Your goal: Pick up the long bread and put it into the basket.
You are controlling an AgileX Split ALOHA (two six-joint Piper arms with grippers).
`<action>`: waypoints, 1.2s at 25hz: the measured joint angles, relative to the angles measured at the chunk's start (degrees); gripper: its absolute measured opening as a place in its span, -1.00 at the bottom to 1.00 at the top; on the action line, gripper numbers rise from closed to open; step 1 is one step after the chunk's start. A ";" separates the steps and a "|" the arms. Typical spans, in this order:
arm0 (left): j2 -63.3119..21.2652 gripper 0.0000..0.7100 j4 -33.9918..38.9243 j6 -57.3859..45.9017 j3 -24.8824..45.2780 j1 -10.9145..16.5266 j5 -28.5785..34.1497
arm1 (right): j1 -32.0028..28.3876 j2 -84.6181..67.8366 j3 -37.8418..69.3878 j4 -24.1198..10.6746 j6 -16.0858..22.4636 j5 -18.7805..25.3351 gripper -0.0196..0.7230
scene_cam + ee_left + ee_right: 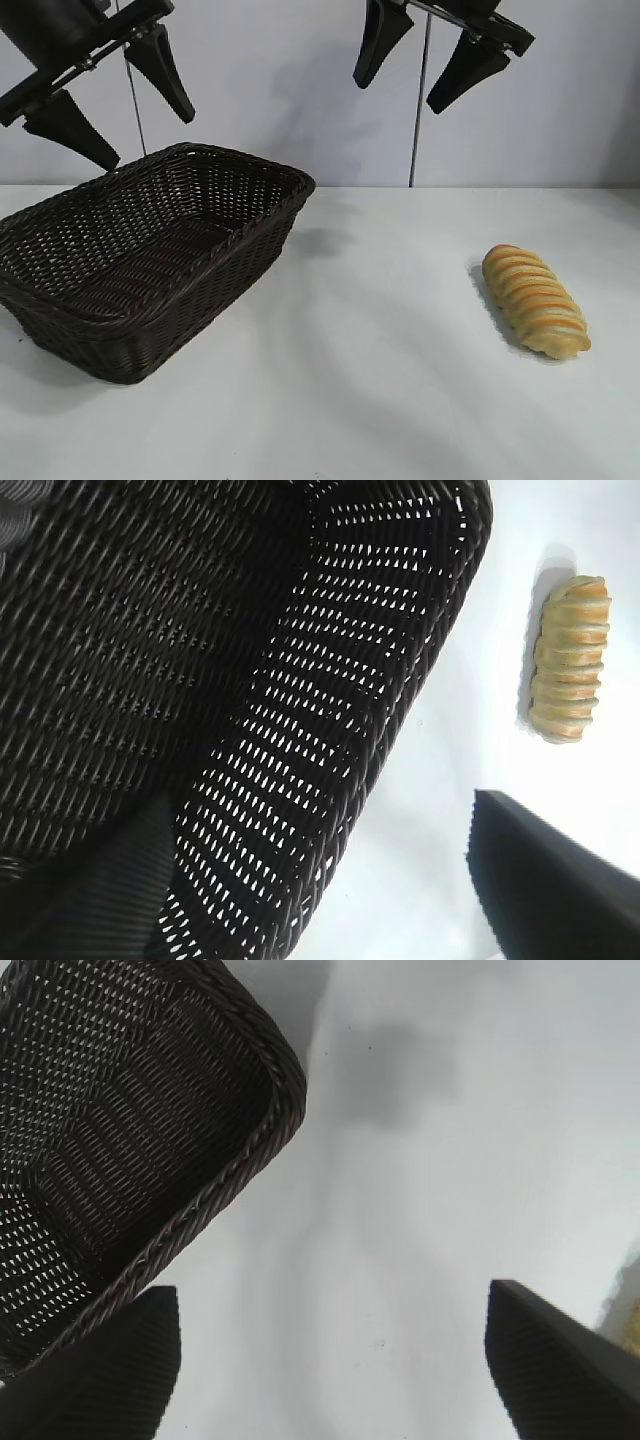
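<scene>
**Wicker empty, bread out on the white table**

Golden loaf first: the long bread (535,301) lies on the white table (380,380), well apart from the basket (140,262), off to its right in the exterior view. Nothing touches it. The basket sits with nothing in it, its woven floor showing through.

Up high, both arms hang clear of everything. The left gripper (108,98) hovers above the basket's back rim, fingers spread wide, nothing between them. The right gripper (428,62) hangs above the bare table between basket and bread, also spread wide and holding nothing. Both arms are cut off by the top edge of the exterior view, so only the dark fingers show.

The left wrist view looks straight down into the basket (300,730) and catches the whole bread (571,658) beyond its rim, with the ridged stripes plain to see. The right wrist view gets the basket's corner (150,1130) and lots of table, but only a blurred yellow sliver of the bread (627,1305) at the picture's edge, half hidden behind a fingertip (560,1360).
</scene>
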 joint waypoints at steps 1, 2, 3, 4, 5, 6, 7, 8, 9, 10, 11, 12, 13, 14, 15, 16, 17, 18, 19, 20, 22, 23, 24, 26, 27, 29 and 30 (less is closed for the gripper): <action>0.00 0.65 0.00 0.00 0.00 0.00 0.00 | 0.00 0.00 0.00 0.00 0.00 0.00 0.67; 0.00 0.65 0.00 0.00 0.00 0.00 0.00 | 0.00 0.00 0.00 0.00 0.00 0.00 0.67; 0.00 0.65 0.00 0.00 0.00 0.00 0.00 | 0.00 0.00 0.00 0.00 0.00 0.00 0.67; 0.00 0.65 0.00 0.00 0.00 0.00 0.00 | 0.00 0.00 0.00 0.00 0.00 0.00 0.67; 0.00 0.65 0.00 0.00 0.00 0.00 0.00 | 0.00 0.00 0.00 0.00 0.00 0.00 0.67; 0.00 0.65 0.00 0.00 0.00 0.00 0.00 | 0.00 0.00 0.00 0.00 0.00 0.00 0.67; 0.00 0.65 0.00 0.00 0.00 0.00 0.00 | 0.00 0.00 0.00 0.00 0.00 0.00 0.67; 0.00 0.65 0.00 0.00 0.00 0.00 0.00 | 0.00 0.00 0.00 0.00 0.00 0.00 0.67; 0.00 0.65 0.00 0.00 0.00 0.00 0.00 | 0.00 0.00 0.00 0.00 0.00 0.00 0.67; 0.00 0.65 0.00 0.00 0.00 0.00 0.00 | 0.00 0.00 0.00 0.00 0.00 0.00 0.67; 0.00 0.65 0.00 0.00 0.00 0.00 0.00 | 0.00 0.00 0.00 0.00 0.00 0.00 0.67; 0.00 0.65 0.00 0.00 0.00 0.00 0.00 | 0.00 0.00 0.00 0.00 0.00 0.00 0.67; 0.00 0.65 0.00 0.00 0.00 0.00 0.00 | 0.00 0.00 0.00 0.00 0.00 0.00 0.67; 0.00 0.65 0.00 0.00 0.00 0.00 0.00 | 0.00 0.00 0.00 0.00 0.00 0.00 0.67; 0.00 0.65 0.00 0.00 0.00 0.00 0.00 | 0.00 0.00 0.00 0.00 0.00 0.00 0.67; 0.00 0.65 0.00 0.00 0.00 0.00 0.00 | 0.00 0.00 0.00 0.00 0.00 0.00 0.67; 0.00 0.65 0.00 0.00 0.00 0.00 0.00 | 0.00 0.00 0.00 0.00 0.00 0.00 0.67; 0.00 0.65 0.00 0.00 0.00 0.00 0.00 | 0.00 0.00 0.00 0.00 0.00 0.00 0.67; 0.00 0.65 0.00 0.00 0.00 0.00 0.00 | 0.00 0.00 0.00 -0.14 0.00 0.00 0.67; 0.00 0.65 0.00 0.00 0.00 0.00 0.00 | 0.00 0.00 0.00 -0.26 0.00 0.00 0.67; 0.00 0.65 0.00 0.00 0.00 0.00 0.00 | 0.00 0.00 0.00 -0.44 0.00 0.00 0.67; 0.00 0.65 0.00 0.00 0.00 0.00 0.00 | 0.00 0.00 0.00 -0.48 0.00 0.00 0.67; 0.00 0.65 0.00 0.00 0.00 0.00 0.00 | 0.00 0.00 0.00 -0.62 0.00 0.00 0.67; 0.00 0.65 0.00 0.00 0.00 0.00 0.00 | 0.00 0.00 0.00 -0.73 0.00 0.00 0.67; 0.00 0.65 0.00 0.00 0.00 0.00 0.00 | 0.00 0.00 0.00 -0.73 0.00 0.00 0.67; 0.00 0.65 0.00 0.00 0.00 0.00 -0.33 | 0.00 0.00 0.00 -0.79 0.00 -0.06 0.67; 0.00 0.65 0.00 0.00 0.00 0.00 -0.81 | 0.00 0.00 0.00 -0.86 0.00 -0.06 0.67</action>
